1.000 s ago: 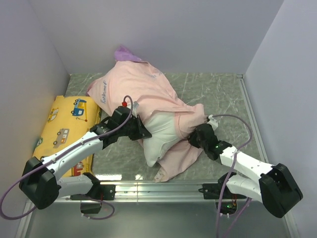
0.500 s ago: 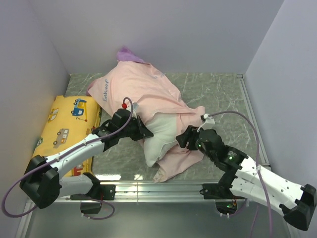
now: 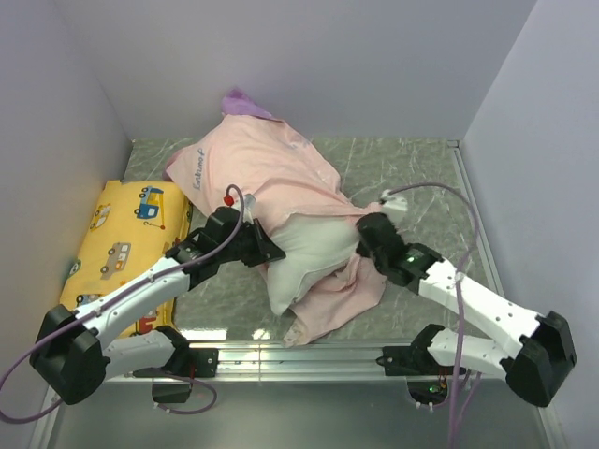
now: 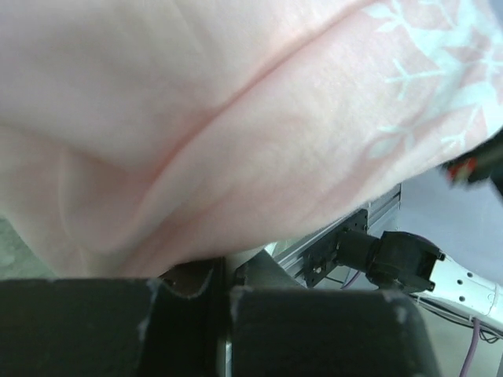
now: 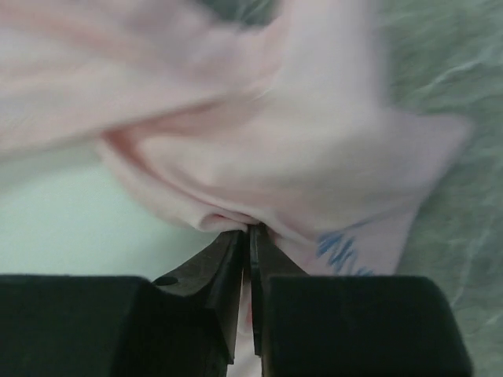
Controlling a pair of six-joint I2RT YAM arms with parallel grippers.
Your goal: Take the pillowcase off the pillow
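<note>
The pillowcase (image 3: pixel 271 178) lies inside out, pale pink, over the pillow in the middle of the table, with a purple tip at the far end. The white pillow (image 3: pixel 304 253) sticks out of it toward me. My left gripper (image 3: pixel 273 251) sits at the pillow's left side. In the left wrist view its jaws are closed under pink pillowcase fabric (image 4: pixel 259 149). My right gripper (image 3: pixel 360 234) is at the pillow's right side. In the right wrist view it (image 5: pixel 250 232) is shut on a fold of the pillowcase (image 5: pixel 314 165), with the pillow (image 5: pixel 71 212) to the left.
A yellow cushion with cartoon vehicles (image 3: pixel 117 238) lies against the left wall. Grey walls enclose the table on three sides. A metal rail (image 3: pixel 309 355) runs along the near edge. The marble tabletop (image 3: pixel 412 178) shows to the right of the pillow.
My right gripper has moved almost straight up at the pillow's right side, carrying the pillowcase fold with it. My left gripper has hardly moved.
</note>
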